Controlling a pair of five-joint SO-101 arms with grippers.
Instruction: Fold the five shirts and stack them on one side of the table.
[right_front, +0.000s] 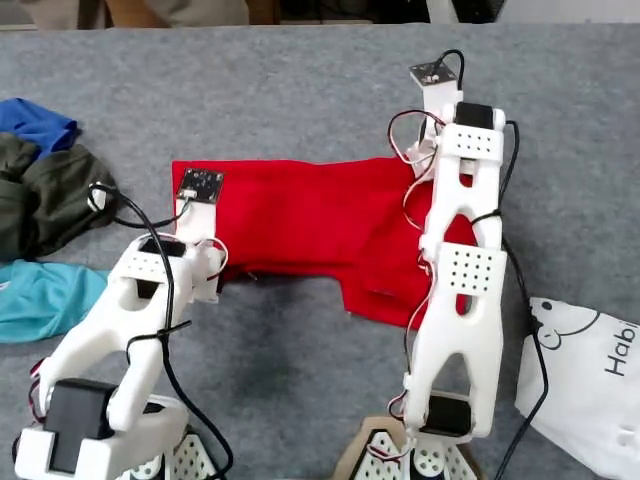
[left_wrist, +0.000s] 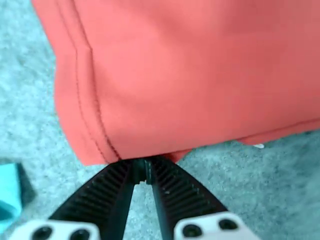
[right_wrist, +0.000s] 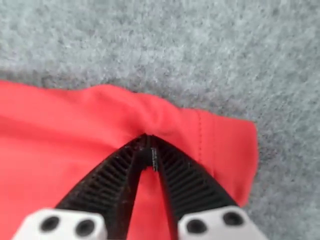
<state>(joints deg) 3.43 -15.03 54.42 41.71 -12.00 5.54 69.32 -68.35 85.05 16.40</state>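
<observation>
The left hand (left_wrist: 145, 175) is clamped on the red shirt (right_front: 300, 220) at its near left edge, the right hand (right_wrist: 150, 155) at its far right edge, probably to fold it over.

Grey felt-like surface (right_front: 300, 90). Red shirt (right_front: 310, 215) lies approx. mid-surface, spread flat, w/ a step cut into its near edge. At far left: blue shirt (right_front: 35, 122), crumpled, touching a dark olive shirt (right_front: 50, 190) bunched just nearer. Teal shirt (right_front: 40, 295) lies nearer still at left edge, apart from the red one. White cloth (right_front: 585, 385) w/ dark print sits at near-right corner, well apart from the rest.
</observation>
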